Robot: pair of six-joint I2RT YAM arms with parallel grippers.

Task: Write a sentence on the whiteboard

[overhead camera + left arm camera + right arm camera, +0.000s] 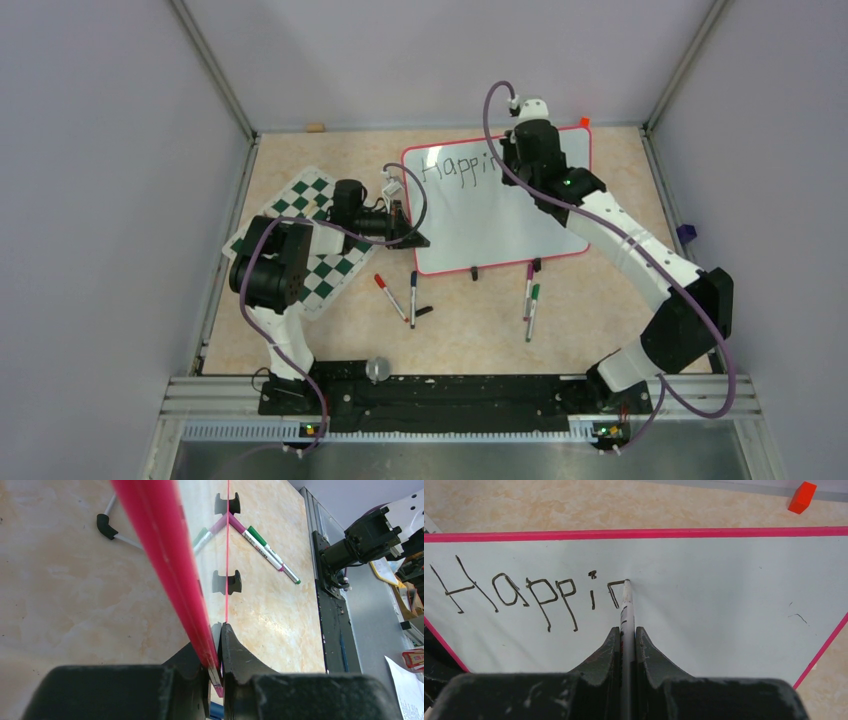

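Note:
The whiteboard [500,215], glossy white with a thin red frame, lies in the middle of the table with "Happi" and the start of another letter in black along its top. My right gripper [626,629] is shut on a black marker [626,607] whose tip touches the whiteboard [724,590] at the end of the last stroke. In the top view my right gripper [517,160] hangs over the board's upper middle. My left gripper [220,630] is shut on the board's red frame [165,555] at the near left corner, also visible as the left gripper [412,238] in the top view.
Loose markers lie in front of the board: a red-capped one [390,296], a blue one [413,298], a purple one [529,288] and a green one [532,312]. A green-and-white chess mat [325,280] lies under my left arm. A small red block [584,122] sits behind the board.

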